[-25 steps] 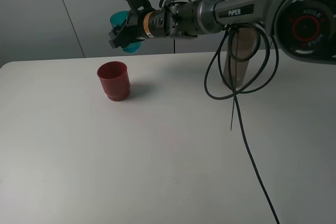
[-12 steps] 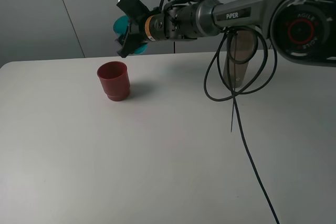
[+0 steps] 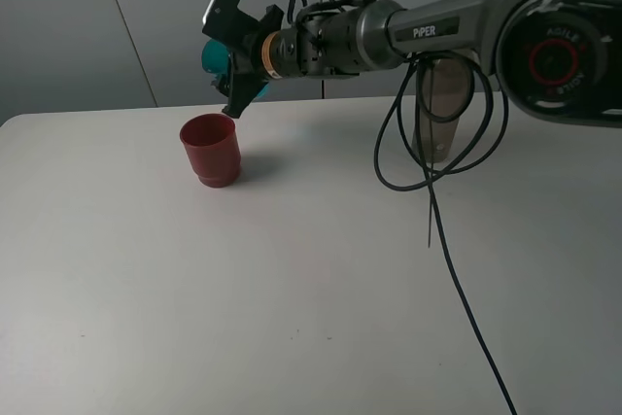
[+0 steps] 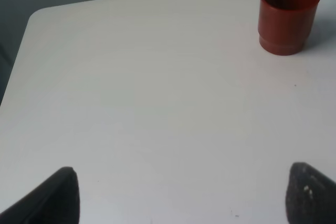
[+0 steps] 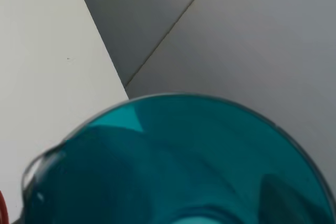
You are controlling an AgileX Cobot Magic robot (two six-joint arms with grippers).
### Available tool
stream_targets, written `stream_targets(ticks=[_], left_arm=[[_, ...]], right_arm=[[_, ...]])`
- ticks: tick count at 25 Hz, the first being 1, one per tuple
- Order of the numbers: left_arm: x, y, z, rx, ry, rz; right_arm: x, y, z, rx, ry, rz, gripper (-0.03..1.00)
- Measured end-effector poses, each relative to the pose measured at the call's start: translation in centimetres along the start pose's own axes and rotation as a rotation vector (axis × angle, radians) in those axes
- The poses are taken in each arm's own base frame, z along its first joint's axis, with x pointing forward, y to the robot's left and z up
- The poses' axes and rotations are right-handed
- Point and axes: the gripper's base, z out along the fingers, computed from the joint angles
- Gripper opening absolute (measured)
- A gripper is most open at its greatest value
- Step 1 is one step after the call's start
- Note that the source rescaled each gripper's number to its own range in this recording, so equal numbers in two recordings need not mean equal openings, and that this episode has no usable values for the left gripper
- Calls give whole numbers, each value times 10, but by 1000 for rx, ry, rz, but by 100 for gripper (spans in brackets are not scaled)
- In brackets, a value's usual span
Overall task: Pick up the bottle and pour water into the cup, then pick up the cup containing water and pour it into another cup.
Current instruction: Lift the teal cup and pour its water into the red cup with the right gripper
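Note:
My right gripper (image 3: pixel 233 70) reaches across to the left and is shut on the teal cup (image 3: pixel 209 53). It holds the cup tilted in the air just above and behind the dark red cup (image 3: pixel 211 148), which stands upright on the table. In the right wrist view the teal cup (image 5: pixel 178 161) fills the lower half of the picture and hides the fingers. The smoky bottle (image 3: pixel 439 109) stands at the back right, partly behind cables. My left gripper (image 4: pixel 186 198) is open and empty, low over the table, with the red cup (image 4: pixel 289 14) well ahead of it.
The white table (image 3: pixel 292 289) has a rounded far-left corner. Black cables (image 3: pixel 437 211) hang from the right arm and trail across the table toward the front. A grey wall stands behind the table.
My right wrist has rotated, tipping the teal cup further and bringing it a little lower, closer over the red cup. The red cup and the bottle have not moved.

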Motion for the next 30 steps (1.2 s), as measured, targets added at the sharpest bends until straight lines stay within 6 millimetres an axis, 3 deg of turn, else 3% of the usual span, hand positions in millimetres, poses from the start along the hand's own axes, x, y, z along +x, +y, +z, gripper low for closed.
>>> stream_targets(ticks=[11, 30], left_arm=[[0, 0, 0, 0, 0, 0], [0, 0, 0, 0, 0, -2]], right_arm=[[-11, 12, 2, -19, -19, -265, 9], [-12, 14, 2, -17, -19, -566, 9]])
